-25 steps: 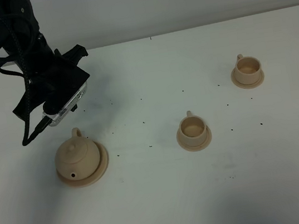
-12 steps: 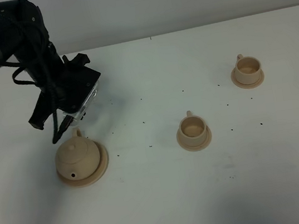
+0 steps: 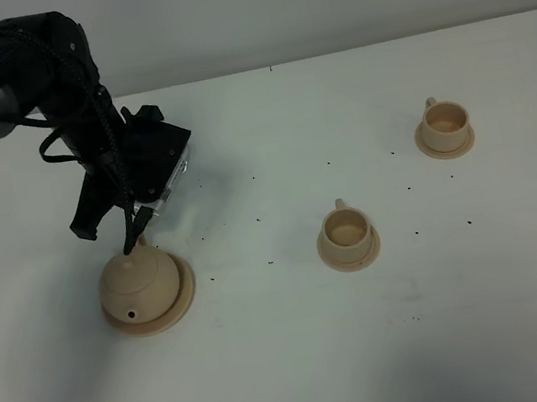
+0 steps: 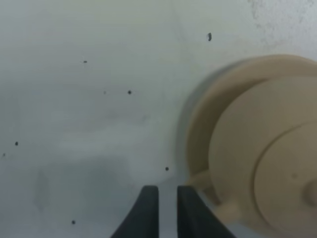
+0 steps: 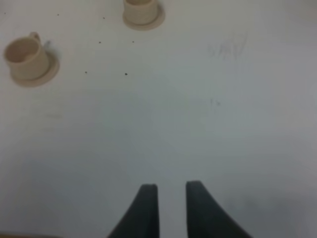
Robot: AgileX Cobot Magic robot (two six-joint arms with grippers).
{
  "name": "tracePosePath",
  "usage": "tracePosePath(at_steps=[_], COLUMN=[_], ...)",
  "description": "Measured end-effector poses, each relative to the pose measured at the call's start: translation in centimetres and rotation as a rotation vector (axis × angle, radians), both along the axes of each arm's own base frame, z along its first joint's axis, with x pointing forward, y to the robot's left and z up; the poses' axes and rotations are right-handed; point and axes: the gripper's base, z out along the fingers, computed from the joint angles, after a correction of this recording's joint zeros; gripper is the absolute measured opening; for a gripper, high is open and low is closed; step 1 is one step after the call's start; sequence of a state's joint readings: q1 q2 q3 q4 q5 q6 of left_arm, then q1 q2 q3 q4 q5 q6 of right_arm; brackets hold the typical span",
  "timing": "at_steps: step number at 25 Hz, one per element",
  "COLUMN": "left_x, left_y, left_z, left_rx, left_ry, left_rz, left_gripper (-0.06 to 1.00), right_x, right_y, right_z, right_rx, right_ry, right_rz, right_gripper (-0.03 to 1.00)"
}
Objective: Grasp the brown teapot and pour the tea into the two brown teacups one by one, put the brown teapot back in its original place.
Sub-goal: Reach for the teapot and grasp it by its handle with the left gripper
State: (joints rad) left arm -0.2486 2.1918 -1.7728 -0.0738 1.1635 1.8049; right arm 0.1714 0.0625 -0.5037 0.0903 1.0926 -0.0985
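Left claw (image 4: 168, 210): jaws a narrow slit apart, empty, just beside the loop handle (image 4: 199, 179).
Brown teapot (image 3: 137, 281): upright, lid on, on its wide saucer (image 3: 185, 290).
Right claw (image 5: 172, 208): jaws parted, empty.
Near teacup (image 3: 347, 229), far teacup (image 3: 444, 119): on saucers, well apart from the teapot.

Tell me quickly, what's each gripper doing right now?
Left gripper: barely open, holding nothing, tips beside the teapot handle.
Right gripper: open, holding nothing.
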Motion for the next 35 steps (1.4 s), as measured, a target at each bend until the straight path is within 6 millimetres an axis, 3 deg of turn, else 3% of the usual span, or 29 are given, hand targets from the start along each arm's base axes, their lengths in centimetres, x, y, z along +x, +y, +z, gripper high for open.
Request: tracePosePath(at_steps=[14,35], left_x=[0.3,0.4], left_y=[-0.1,0.2], left_z=[-2.4,-2.8], left_rx=[0.012,0.044], left_ry=[0.041,0.044], left_rz=[0.001,-0.011], left_gripper=[0.12,0.12], right_x=[0.0,0.0], right_y=[0.0,0.0], right_z=[0.0,0.0], right_rx=[0.0,0.0], right_ry=[0.0,0.0], right_rz=[0.0,0.0], right_gripper=[0.18,0.2])
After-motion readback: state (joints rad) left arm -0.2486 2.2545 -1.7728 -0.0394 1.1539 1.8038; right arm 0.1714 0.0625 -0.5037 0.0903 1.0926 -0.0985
